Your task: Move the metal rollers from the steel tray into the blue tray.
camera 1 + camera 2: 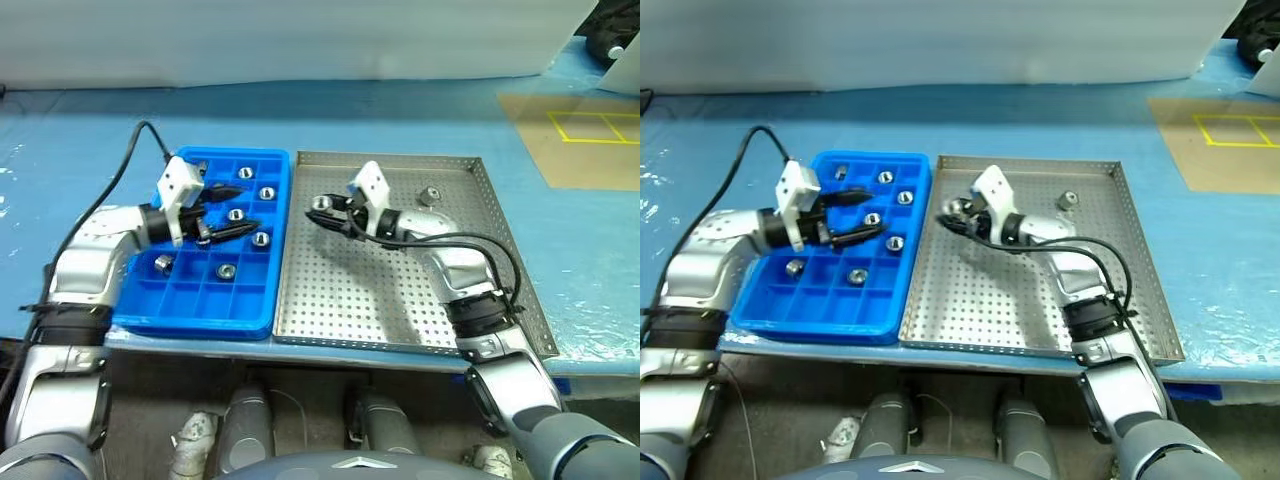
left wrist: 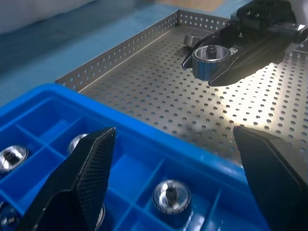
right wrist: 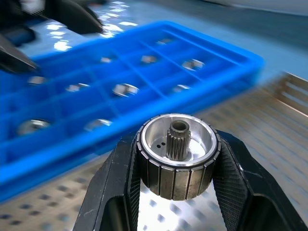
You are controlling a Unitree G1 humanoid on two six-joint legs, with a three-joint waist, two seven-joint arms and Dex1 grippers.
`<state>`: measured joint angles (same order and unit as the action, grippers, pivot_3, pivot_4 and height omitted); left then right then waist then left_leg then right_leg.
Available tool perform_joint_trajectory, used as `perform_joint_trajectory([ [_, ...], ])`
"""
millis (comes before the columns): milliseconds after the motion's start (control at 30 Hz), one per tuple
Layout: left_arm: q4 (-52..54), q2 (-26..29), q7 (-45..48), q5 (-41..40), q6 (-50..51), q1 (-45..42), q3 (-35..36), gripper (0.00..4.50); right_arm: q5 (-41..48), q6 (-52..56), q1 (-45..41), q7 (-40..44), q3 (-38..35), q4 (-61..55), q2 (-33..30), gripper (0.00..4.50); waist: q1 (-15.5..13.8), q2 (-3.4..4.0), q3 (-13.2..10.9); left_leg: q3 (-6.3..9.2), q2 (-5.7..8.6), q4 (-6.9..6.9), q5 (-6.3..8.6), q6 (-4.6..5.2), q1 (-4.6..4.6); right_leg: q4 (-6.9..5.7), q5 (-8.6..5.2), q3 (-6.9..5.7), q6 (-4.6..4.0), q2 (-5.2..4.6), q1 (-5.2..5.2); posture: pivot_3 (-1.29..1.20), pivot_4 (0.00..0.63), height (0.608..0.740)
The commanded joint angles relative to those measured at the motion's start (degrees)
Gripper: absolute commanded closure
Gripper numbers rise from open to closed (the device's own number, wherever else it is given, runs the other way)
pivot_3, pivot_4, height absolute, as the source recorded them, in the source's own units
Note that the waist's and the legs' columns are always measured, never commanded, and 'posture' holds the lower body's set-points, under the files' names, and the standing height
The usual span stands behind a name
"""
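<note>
The blue tray [image 1: 190, 322] lies at the left with several metal rollers [image 1: 261, 239] in its compartments. The steel tray [image 1: 370, 290] lies to its right, and one roller [image 1: 428, 195] rests near its far rim. My right gripper [image 1: 322, 210] hangs over the steel tray's left part, close to the blue tray. It is shut on a roller [image 3: 178, 154], gripped by its ribbed sides with the centre hub showing. My left gripper [image 1: 247, 208] hovers open over the blue tray's far half, with nothing between its fingers [image 2: 82, 183].
Both trays sit on a blue-covered table near its front edge. A brown board with yellow lines [image 1: 590, 130] lies at the back right. A black cable [image 1: 130, 160] loops up from my left wrist. A white panel runs along the back.
</note>
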<state>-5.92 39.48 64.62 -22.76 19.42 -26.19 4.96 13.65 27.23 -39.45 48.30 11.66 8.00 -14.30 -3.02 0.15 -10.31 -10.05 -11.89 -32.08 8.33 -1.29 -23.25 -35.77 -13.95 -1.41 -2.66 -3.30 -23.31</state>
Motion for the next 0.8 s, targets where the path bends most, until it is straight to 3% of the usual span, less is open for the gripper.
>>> perform_joint_trajectory([
  [33, 7.8, 2.3, -2.3, -2.9, 2.8, 4.6, 4.8, 0.37, 0.8, -1.3, -3.8, 5.5, 4.4, 1.9, 2.9, 2.85, -0.3, -0.01, 0.0, 0.00, 0.00, 0.01, 0.00, -0.01, -0.01, 0.00, 0.00, -0.01, 0.00, -0.01, -0.01, 0.10, 0.150, 0.740],
  [433, 24.3, 3.2, -10.1, -8.3, 10.4, 18.7, 11.0, 0.37, 0.2, -0.8, -2.9, 16.6, 13.0, 3.4, 4.7, 2.85, -4.3, -0.05, 0.0, 0.13, -0.08, 0.05, 0.00, -0.01, -0.01, -0.01, -0.01, -0.06, 0.00, -0.11, 0.00, 0.26, 0.150, 0.740],
  [800, 26.7, 3.4, -12.3, -9.8, 11.5, 20.5, 10.8, 0.37, -1.3, -0.9, -1.7, 19.6, 15.5, 4.9, 4.4, 2.85, -4.9, -0.06, 0.0, 0.28, -0.04, 0.21, -0.15, -0.27, 0.05, 0.00, -0.02, -0.06, 0.00, -0.07, -0.02, 0.26, 0.150, 0.740],
])
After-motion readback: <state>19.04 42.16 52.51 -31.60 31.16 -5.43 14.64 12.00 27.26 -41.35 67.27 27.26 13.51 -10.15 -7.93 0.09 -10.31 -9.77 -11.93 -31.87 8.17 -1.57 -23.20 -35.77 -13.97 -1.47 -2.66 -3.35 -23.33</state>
